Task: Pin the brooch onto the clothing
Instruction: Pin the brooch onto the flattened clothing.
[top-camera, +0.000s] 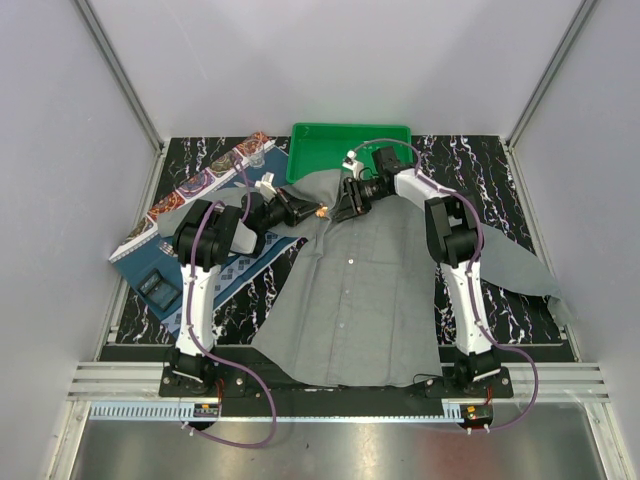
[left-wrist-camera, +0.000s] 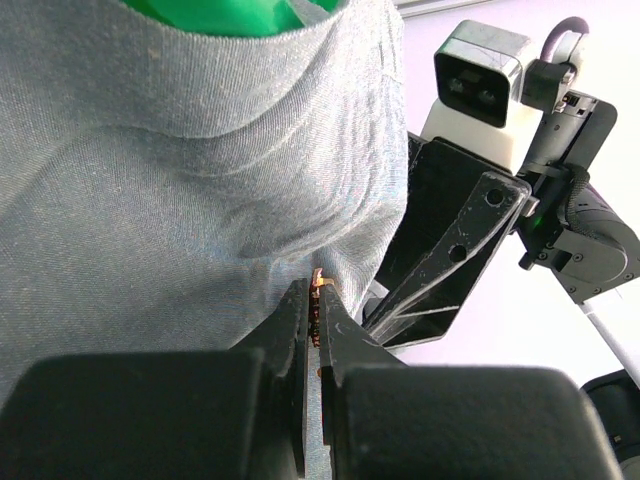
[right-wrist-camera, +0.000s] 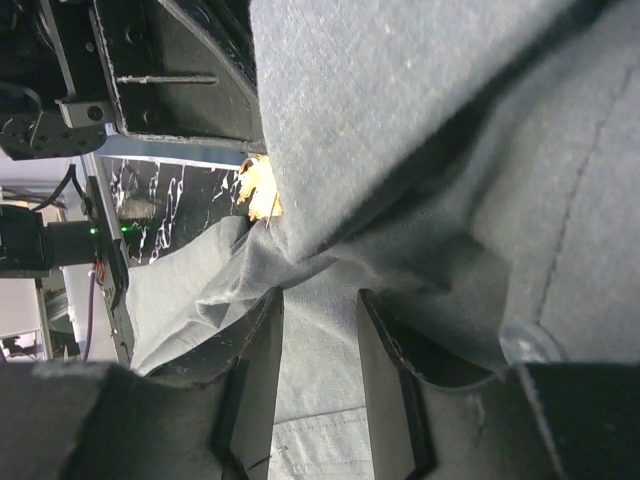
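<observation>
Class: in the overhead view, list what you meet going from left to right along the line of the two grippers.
First the blue patterned placemat → left gripper → brooch → right gripper.

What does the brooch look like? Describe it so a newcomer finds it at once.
Start at the big grey button-up shirt. Near its collar, the left gripper pinches a tiny orange-gold glinting ornament, the only bright speck on the grey cloth.

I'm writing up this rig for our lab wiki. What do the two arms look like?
The left arm and right arm have white links and bulky black joints. A purple cable loops from each base. The fingers are black, flat, tapering.
</observation>
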